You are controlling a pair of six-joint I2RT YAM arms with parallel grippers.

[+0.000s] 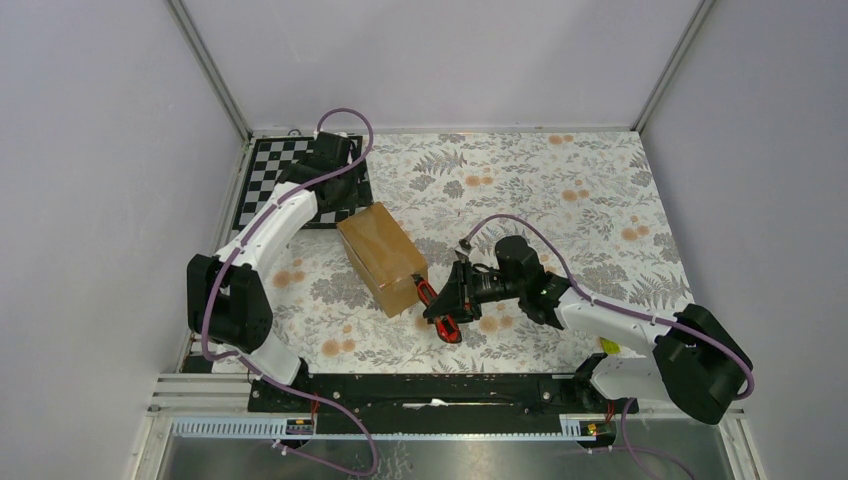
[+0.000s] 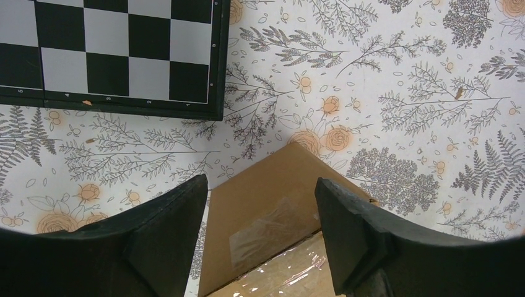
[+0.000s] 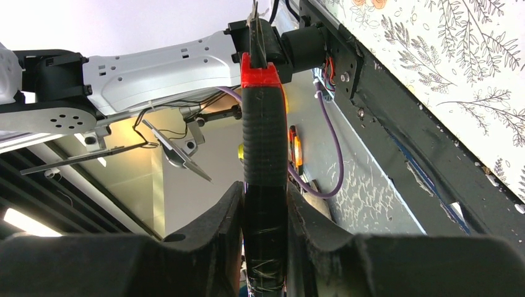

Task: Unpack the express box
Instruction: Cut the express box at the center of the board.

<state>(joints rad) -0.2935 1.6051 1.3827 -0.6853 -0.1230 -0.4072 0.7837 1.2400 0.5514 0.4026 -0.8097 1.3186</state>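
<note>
The left gripper (image 2: 260, 192) hangs spread, the express box (image 2: 272, 185) below and between its fingers (image 2: 167, 229). The right gripper (image 3: 264, 207) pinches a red-and-black cutter (image 3: 264, 136), with the box just beside it. This is probably the bracing step: next the left fingers must clamp the box before the tape (image 2: 263, 234) is slit.

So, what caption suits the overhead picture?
Right gripper holds a red-handled cutter beside the express box; left gripper hangs open over its corner.
</note>
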